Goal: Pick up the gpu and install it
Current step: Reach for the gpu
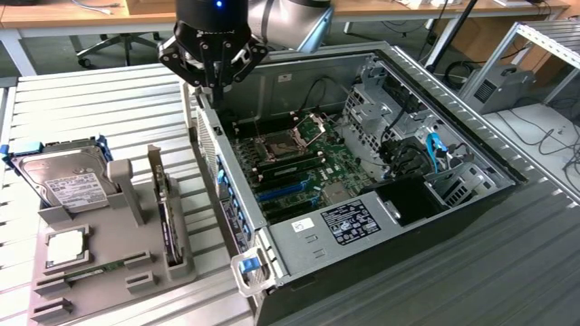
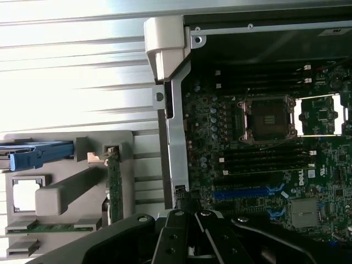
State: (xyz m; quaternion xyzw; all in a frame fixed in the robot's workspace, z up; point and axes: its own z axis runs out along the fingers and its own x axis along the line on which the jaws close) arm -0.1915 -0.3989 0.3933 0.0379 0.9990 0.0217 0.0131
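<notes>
The gpu (image 1: 166, 216) stands on its edge in a slot of the grey holder (image 1: 136, 204) on the exterior view's left, a thin dark card with a silver end bracket. In the wrist view the gpu (image 2: 114, 184) shows edge-on as a narrow green strip. My gripper (image 1: 216, 85) hangs above the rear wall of the open computer case (image 1: 272, 251), with its fingers shut and nothing between them. It is well apart from the gpu, up and toward the case. The gripper (image 2: 188, 220) shows as black linkage over the case wall.
The grey holder also carries a hard drive (image 1: 64, 180) in a blue frame, a square processor (image 1: 65, 248) and a memory stick (image 1: 95, 270). Inside the case lies the motherboard (image 1: 299, 170) with blue expansion slots (image 1: 282, 191) and an open processor socket (image 2: 269, 118). A ribbed metal table (image 1: 100, 102) surrounds everything.
</notes>
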